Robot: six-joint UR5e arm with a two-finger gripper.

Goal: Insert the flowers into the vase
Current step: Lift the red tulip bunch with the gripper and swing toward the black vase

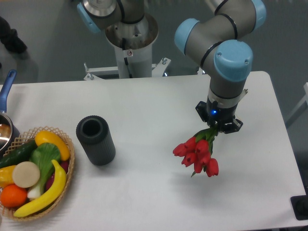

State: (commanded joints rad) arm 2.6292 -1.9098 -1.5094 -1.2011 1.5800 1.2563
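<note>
The white desk (pixel 144 106) holds the vase (pixel 95 140), standing up with nothing inside. Well to the vase's right, the claw (pixel 217 126) is closed around the flowers (pixel 197 154), lifted off the desk. Moving them over and putting them in is left.

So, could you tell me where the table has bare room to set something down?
The widest free patch lies between the vase and the flowers hanging from the gripper. The back strip of the table is also bare, as is the front edge right of the basket. The left end is crowded: basket, pot, vase.
</note>
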